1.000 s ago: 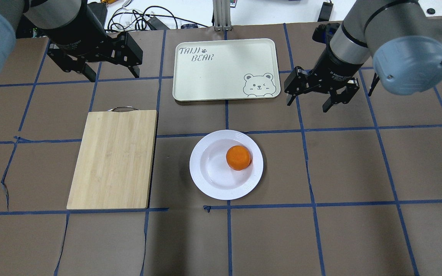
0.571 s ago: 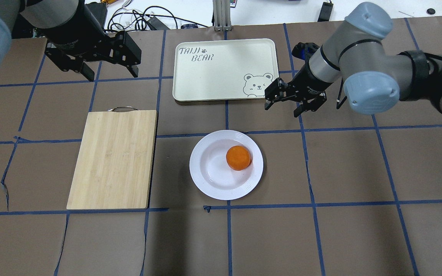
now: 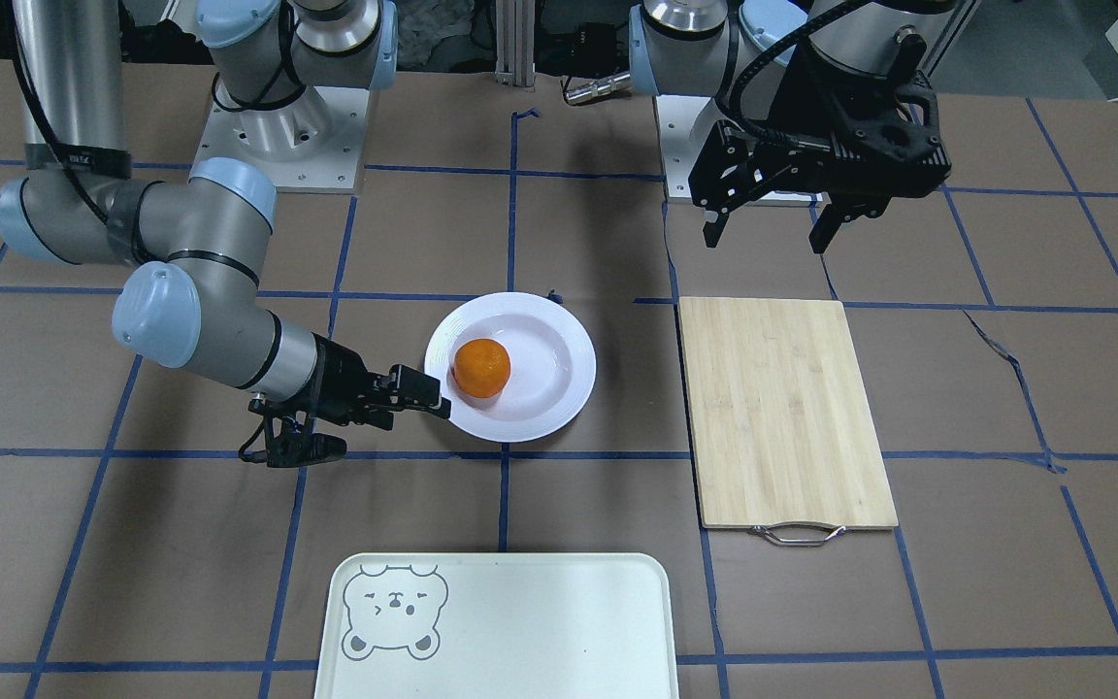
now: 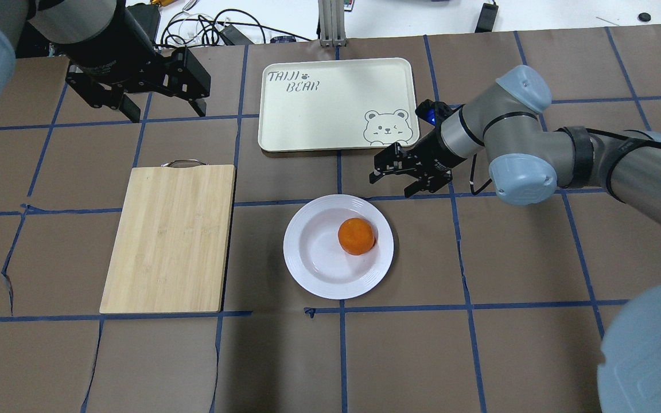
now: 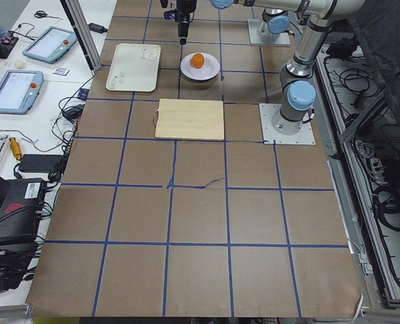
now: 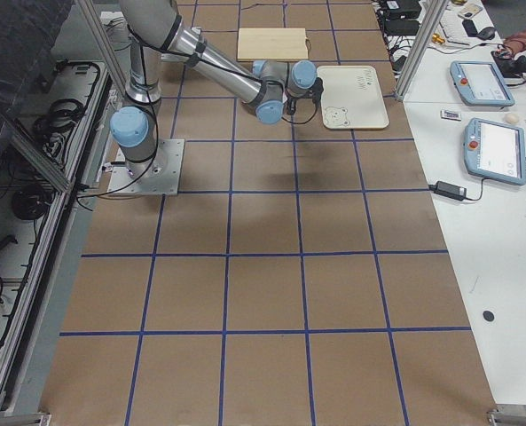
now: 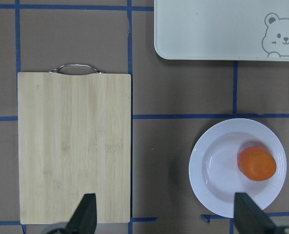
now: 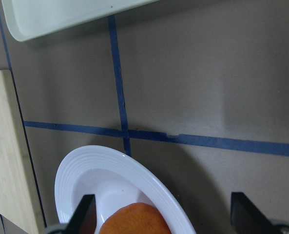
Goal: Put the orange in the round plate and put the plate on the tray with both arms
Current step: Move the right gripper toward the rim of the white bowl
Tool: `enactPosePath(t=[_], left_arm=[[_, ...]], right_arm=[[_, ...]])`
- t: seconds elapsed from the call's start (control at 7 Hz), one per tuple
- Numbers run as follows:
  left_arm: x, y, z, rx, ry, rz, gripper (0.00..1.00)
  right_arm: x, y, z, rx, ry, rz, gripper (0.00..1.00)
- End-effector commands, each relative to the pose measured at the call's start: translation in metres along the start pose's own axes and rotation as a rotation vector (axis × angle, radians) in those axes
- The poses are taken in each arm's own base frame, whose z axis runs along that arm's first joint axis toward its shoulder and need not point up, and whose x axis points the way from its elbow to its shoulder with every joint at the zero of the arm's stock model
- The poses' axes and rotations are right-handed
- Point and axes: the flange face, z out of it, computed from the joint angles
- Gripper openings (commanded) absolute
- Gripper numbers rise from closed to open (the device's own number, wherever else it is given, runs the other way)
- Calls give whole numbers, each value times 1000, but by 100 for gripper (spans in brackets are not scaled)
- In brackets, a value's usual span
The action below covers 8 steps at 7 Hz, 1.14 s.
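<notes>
Overhead exterior view: we are recording the orange point(image 4: 356, 236) sitting in the round plate point(image 4: 316, 255), which is resting on the table point(image 4: 525, 258), apart from the tray point(image 4: 330, 109). The right gripper point(image 4: 390, 184), jaws apart and empty, is hovering near the plate's tray-side rim, the nearer arm; the plate is lying toward the robot and slightly leftward from it. The left gripper point(image 4: 168, 112), jaws likewise apart, is hanging well off beyond the cutting board point(image 4: 170, 238). We are counting one orange, one plate, one tray.

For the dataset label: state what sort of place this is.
Probably a robotics lab: a table taped into a blue grid, the left arm and right arm bolted onto it, teach pendants alongside.
</notes>
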Motion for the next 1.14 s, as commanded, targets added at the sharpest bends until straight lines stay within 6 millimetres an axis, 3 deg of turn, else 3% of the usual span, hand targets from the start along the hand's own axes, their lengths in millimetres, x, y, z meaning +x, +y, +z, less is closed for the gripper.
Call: enactPosePath(t=[0.0, 0.14, 0.71, 1.0], left_arm=[[-1, 0, -1, 2, 1, -1, 100], [-1, 0, -1, 1, 0, -1, 100], [-1, 0, -1, 1, 0, -2, 100], [-1, 0, -1, 1, 0, -2, 100]], right_arm=[[10, -5, 20, -2, -31, -8, 80], [16, 4, 29, -15, -31, -11, 71], [20, 11, 46, -40, -31, -10, 70], [4, 19, 59, -64, -28, -38, 67]])
